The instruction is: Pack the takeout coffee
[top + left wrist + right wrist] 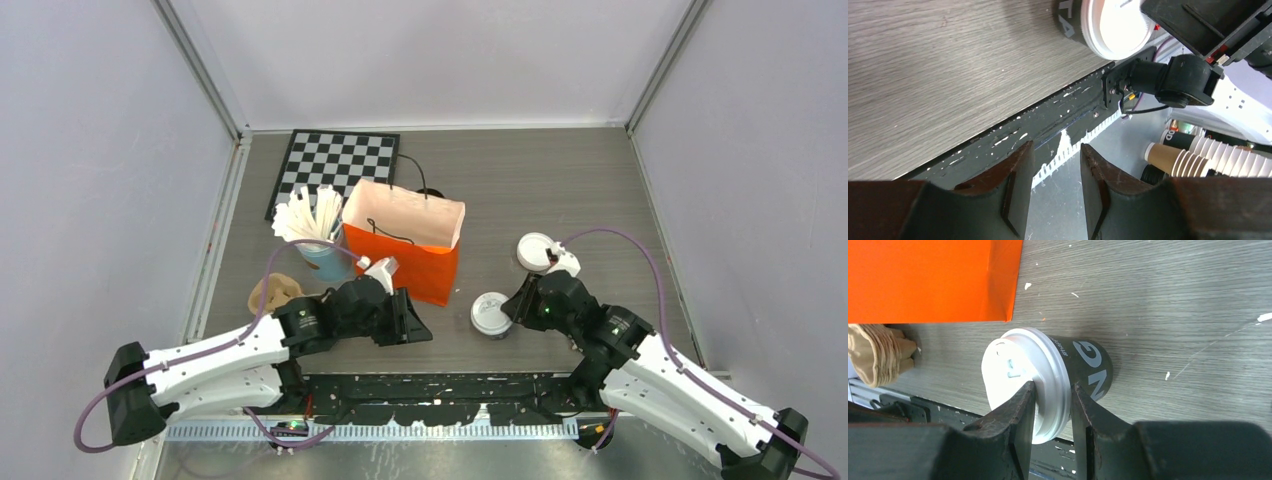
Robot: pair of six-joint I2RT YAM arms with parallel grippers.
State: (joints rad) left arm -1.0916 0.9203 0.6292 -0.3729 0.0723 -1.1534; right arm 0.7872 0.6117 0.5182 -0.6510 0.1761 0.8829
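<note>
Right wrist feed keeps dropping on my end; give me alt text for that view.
The right gripper has its fingers open around the rim of the white lid of a black takeout coffee cup on the grey wood-grain table. An orange paper bag fills the upper left, with a tan crumpled item below it.

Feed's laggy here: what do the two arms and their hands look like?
The left arm and right arm have white shells, black joints and a lilac cable each, with small green lights. The left hand and right hand are black, with dark, scuffed, wedge-shaped fingers.
</note>
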